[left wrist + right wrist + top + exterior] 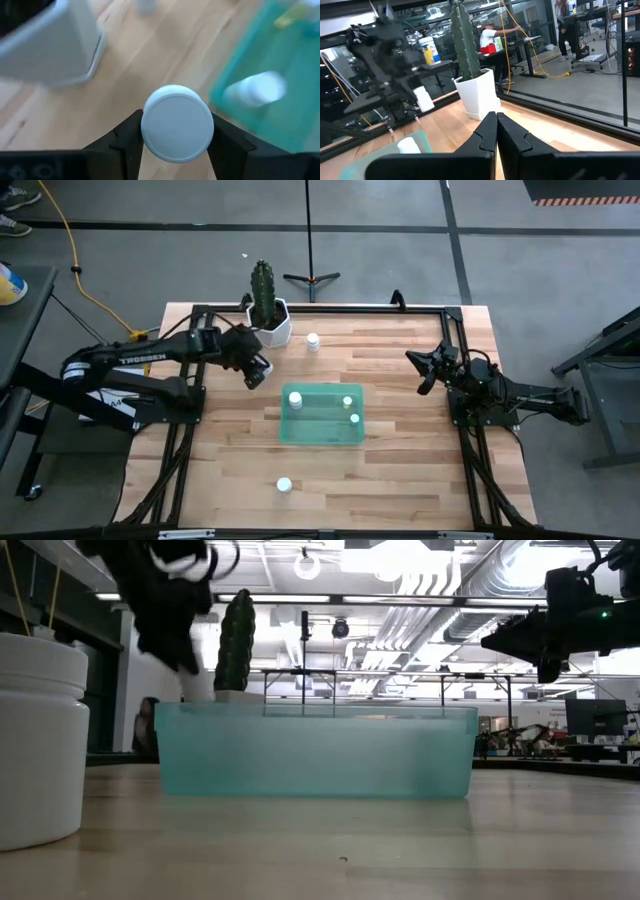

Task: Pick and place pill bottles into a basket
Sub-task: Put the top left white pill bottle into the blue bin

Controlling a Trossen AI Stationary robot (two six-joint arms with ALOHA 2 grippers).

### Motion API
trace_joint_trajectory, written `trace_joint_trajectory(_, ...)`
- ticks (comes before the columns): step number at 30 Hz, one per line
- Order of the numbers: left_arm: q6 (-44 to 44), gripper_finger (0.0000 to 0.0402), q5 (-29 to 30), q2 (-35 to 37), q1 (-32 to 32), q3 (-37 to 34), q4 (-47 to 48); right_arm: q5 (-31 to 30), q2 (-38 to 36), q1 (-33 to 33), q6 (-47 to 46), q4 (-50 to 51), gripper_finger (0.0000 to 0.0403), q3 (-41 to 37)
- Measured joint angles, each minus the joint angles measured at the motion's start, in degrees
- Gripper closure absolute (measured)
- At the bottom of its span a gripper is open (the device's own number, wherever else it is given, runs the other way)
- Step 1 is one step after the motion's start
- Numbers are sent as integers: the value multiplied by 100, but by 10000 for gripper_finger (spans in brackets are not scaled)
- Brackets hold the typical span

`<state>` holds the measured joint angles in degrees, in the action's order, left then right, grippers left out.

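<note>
Left claw carrying a pill bottle above the worktop.
We judged the bottle light, rigid and slick; the claw pinched its sides, just beside the basket.

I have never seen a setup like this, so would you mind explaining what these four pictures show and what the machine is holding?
Two dark robot arms work at a wooden table. One picture looks straight down from above, one looks level across the tabletop, and one comes from a camera on each arm's wrist.

The left gripper is shut on a white pill bottle, raised above the table between the cactus pot and the green basket. The right gripper is shut and empty, waiting at the table's right side.

Three bottles already lie in the basket. Another bottle stands beside the pot, and one more stands near the table's front edge.
</note>
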<state>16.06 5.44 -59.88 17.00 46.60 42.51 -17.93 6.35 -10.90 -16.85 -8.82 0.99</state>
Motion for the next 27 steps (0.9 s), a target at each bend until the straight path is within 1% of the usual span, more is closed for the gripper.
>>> trace_joint_trajectory(6, 366, 194, 254, -121, -821, 769, -90, 54, 0, 0, -115, 0, 403, 0)
trace_joint_trajectory(9, 521, 193, 524, -312, -1232, 1085, -92, 181, 0, 0, -129, 1, 402, 0)
trace_joint_trajectory(13, 529, 193, 699, -715, -1767, 1393, -153, 288, 0, 2, -135, 2, 402, 0)
trace_joint_trajectory(20, 744, 190, 738, -1517, -2512, 1629, -207, 352, 0, 2, -133, 2, 402, 0)
trace_joint_trajectory(27, 843, 189, 732, -2219, -3025, 1640, -408, 354, 0, 2, -122, 36, 402, 0)
